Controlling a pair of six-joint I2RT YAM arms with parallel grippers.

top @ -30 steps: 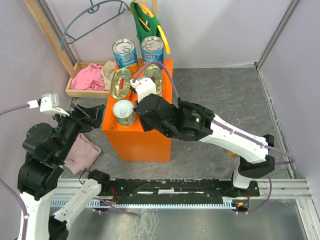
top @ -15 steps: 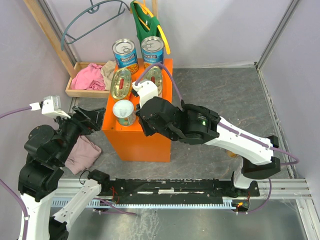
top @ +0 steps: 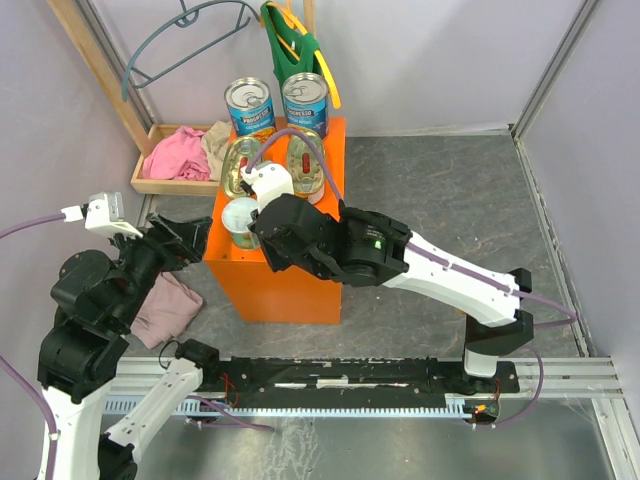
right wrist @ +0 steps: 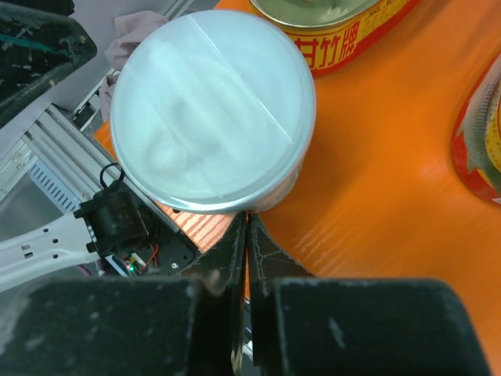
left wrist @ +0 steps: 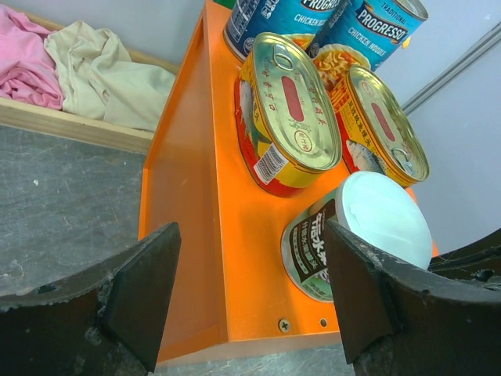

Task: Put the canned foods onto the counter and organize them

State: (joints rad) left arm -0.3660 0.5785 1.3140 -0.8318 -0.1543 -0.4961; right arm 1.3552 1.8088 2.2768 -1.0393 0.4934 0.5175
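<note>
from above: two tall cans [top: 250, 105] at the back of the counter [top: 290, 285], two oval tins [top: 240, 160] side by side in front of them, one white-lidded can [top: 240, 218] at the front left, partly under the right arm [top: 400, 255]. no second small can in sight. left gripper [top: 185, 235] just beside the counter's left wall.

from the left wrist: spread wide, nothing between the fingers, facing along the counter top.

from the right wrist: right gripper [right wrist: 244, 235] pinched shut, holding nothing, tips just beside the white-lidded can; contact impossible to tell. probably the tidying step, nudging this can into line. next, a gentle low push, mindful of the near front edge.
</note>
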